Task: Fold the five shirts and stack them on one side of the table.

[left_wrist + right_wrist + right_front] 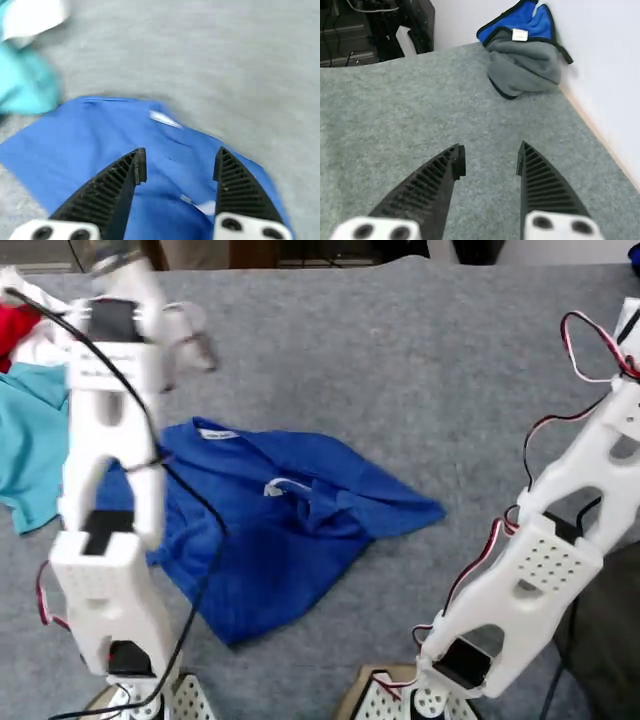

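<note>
Blue shirt [290,510] crumpled, unfolded, middle of counter [420,360]. Left jaws apart, hovering right over it. Right jaws apart over grey counter, well apart from shirt. Teal shirt [30,430] heaped beside left arm.

Crumpled shirt [290,525] on table [450,360] middle, shirt heap [30,430] just beside, at left edge

High view downward, left wrist close; blue shirt [290,540] shared
</note>
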Controlling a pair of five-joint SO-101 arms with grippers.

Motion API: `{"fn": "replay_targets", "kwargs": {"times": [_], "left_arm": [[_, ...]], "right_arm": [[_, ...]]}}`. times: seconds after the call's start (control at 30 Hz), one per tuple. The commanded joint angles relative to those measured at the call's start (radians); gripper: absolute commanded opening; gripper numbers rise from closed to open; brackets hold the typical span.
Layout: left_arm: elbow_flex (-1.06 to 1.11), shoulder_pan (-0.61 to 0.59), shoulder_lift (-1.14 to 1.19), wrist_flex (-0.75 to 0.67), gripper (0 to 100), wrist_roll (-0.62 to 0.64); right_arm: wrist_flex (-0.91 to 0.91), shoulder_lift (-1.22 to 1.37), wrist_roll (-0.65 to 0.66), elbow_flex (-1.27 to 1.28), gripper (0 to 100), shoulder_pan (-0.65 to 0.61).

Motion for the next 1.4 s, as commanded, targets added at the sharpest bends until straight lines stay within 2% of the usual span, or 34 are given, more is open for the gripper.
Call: {"fn": "replay_targets", "kwargs": {"times": [0.0,0.13,0.4,0.6,0.67,0.8,0.93,1.1,1.37], "left_arm": [[0.114,-0.087,0.053,-0.091,23,0.015],[0.138,-0.095,0.183,-0.126,24,0.069],[-0.061,-0.132,0.404,-0.117,24,0.245],[-0.094,-0.13,0.518,-0.115,23,0.261],[-0.097,-0.118,0.533,-0.12,18,0.261],[-0.123,-0.066,0.549,-0.135,1,0.238],[-0.189,-0.003,0.541,-0.121,2,0.221],[-0.411,0.104,0.549,-0.034,2,0.215],[-0.723,0.344,0.541,-0.012,2,0.213]], "right_arm": [[-0.002,0.004,0.02,-0.042,18.2,-0.035],[-0.002,0.008,0.031,-0.038,18.2,-0.045],[-0.002,0.024,0.031,-0.042,18.2,-0.047],[-0.002,0.025,0.031,-0.042,18.2,-0.047],[-0.003,0.025,0.031,-0.042,18.2,-0.047],[-0.009,0.025,0.026,-0.041,18.2,-0.047],[-0.009,0.025,0.025,-0.041,18.2,-0.047],[-0.009,0.025,0.025,-0.042,18.2,-0.047],[-0.009,0.025,0.026,-0.044,18.2,-0.044]]}}
